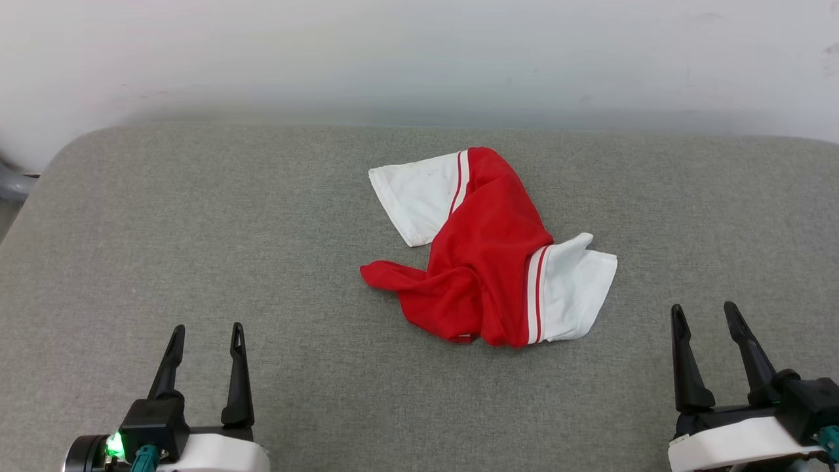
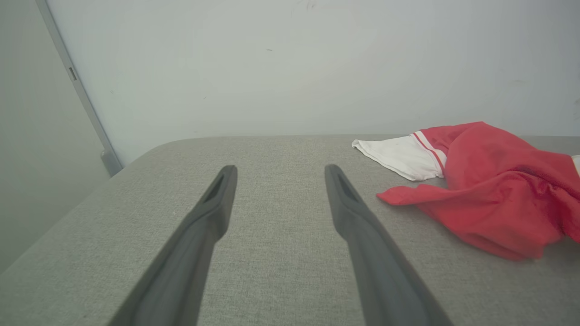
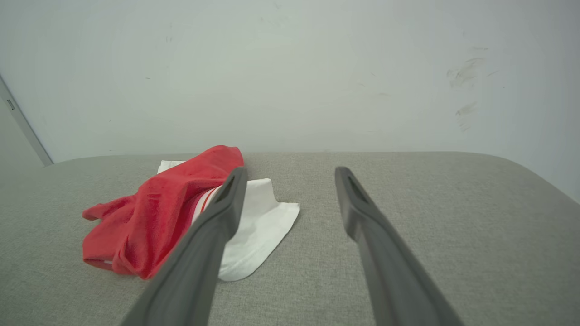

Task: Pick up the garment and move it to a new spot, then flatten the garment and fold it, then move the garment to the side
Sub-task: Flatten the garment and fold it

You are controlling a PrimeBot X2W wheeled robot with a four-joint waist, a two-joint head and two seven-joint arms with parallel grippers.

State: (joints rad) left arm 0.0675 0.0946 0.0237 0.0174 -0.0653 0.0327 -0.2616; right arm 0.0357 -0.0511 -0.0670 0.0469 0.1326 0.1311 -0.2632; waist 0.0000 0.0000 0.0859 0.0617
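Note:
The garment [image 1: 488, 262] lies crumpled in a heap near the middle of the grey surface, red with two white sleeves showing, one at the far left and one at the near right. Its print is hidden in the folds. My left gripper [image 1: 207, 331] stands open at the lower left, well short of the cloth, with nothing between its fingers. My right gripper [image 1: 704, 311] is open at the lower right, to the right of the near white sleeve. In the left wrist view the garment [image 2: 489, 190] sits to the right of my left gripper [image 2: 280, 170]. In the right wrist view the garment [image 3: 158, 217] lies left of my right gripper [image 3: 291, 171].
The grey fabric-covered table [image 1: 196, 249] has rounded far corners and ends at a pale wall [image 1: 419, 59]. A grey upright post [image 2: 77, 86] stands against the wall beyond the table's left corner.

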